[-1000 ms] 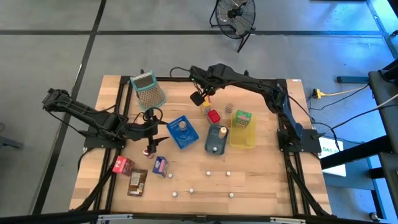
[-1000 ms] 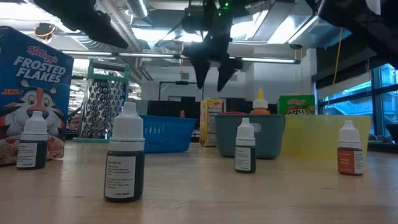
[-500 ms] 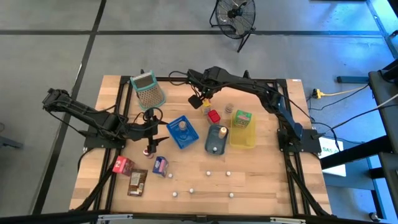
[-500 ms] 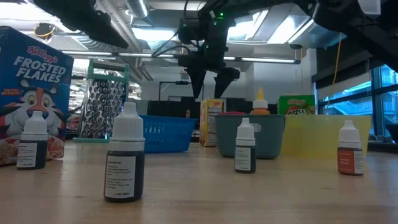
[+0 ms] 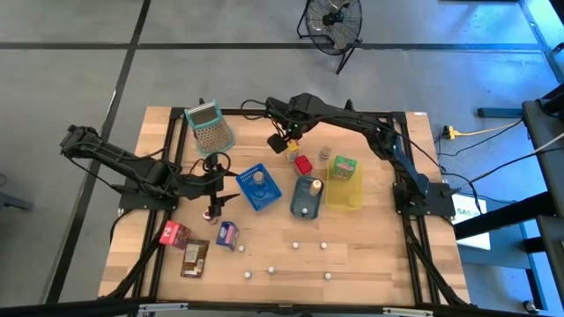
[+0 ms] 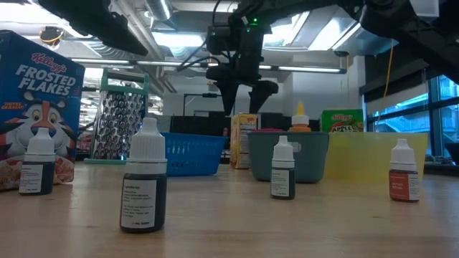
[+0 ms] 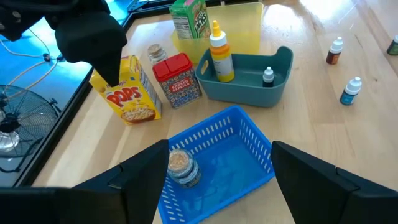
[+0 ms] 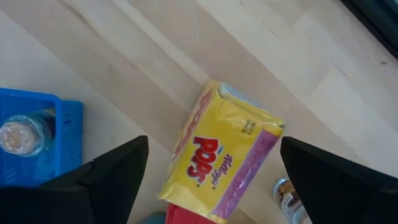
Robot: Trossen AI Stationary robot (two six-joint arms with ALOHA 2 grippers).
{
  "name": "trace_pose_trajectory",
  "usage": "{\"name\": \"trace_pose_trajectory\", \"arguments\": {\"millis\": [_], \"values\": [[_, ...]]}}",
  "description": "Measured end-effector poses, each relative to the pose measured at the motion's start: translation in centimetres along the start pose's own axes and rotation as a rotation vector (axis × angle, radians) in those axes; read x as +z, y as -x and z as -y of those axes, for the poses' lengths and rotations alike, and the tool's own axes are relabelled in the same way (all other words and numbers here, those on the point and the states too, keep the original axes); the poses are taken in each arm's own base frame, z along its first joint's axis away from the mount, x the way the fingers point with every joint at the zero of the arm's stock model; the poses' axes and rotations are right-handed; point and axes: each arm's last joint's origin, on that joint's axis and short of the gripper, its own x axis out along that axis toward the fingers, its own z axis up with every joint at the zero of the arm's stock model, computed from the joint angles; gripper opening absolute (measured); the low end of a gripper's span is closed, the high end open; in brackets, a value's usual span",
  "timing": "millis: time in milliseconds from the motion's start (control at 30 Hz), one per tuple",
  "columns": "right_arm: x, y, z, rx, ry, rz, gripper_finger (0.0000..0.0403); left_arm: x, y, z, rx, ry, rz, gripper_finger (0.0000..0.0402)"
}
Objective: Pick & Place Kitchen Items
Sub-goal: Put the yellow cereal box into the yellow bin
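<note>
The yellow Pops box [image 8: 224,155] stands upright on the table's far middle, beside a red box [image 7: 177,78] and a small jar [image 7: 154,52]. My right gripper [image 5: 284,141] hangs open above the Pops box, pointing down, its fingers clear of it on either side. My left gripper [image 7: 221,146] is open and held above the table left of the blue basket [image 5: 260,187], which holds a jar [image 7: 183,168]. Among the other kitchen items are a green box [image 5: 342,165] in the yellow tray [image 5: 344,195] and a yellow-capped bottle [image 7: 221,53] in the teal tray [image 7: 249,81].
A metal grater [image 5: 210,128] lies at the far left. A Frosted Flakes box [image 5: 174,234], a brown packet [image 5: 195,257] and a red box [image 5: 227,233] lie near left. Several small dropper bottles [image 5: 295,245] stand scattered along the near middle.
My right gripper has sunk a little toward the Pops box and turned slightly, staying open. The left arm has kept still.
</note>
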Motion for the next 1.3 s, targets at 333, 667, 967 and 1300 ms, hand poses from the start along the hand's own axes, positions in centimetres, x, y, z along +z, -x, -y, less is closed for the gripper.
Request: {"name": "trace_pose_trajectory", "arguments": {"millis": [333, 667, 967, 1300], "values": [[0.0, -0.9, 0.0, -0.031, 0.002, -0.016, 0.0367, 0.0, 0.0, 0.0, -0.003, -0.002, -0.003, 0.0279], [0.1, -1.1, 0.0, -0.034, 0.002, -0.019, 0.0361, 0.0, 0.0, 0.0, -0.003, -0.002, -0.003, 0.0279], [0.1, -1.1, 0.0, -0.035, -0.002, -0.018, 0.0321, 0.0, 0.0, 0.0, -0.009, -0.001, -0.004, 0.0279], [-0.1, -1.7, 0.0, -0.043, -0.003, -0.033, 0.0286, 0.0, 0.0, 0.1, -0.019, 0.002, -0.005, 0.0279]]}}
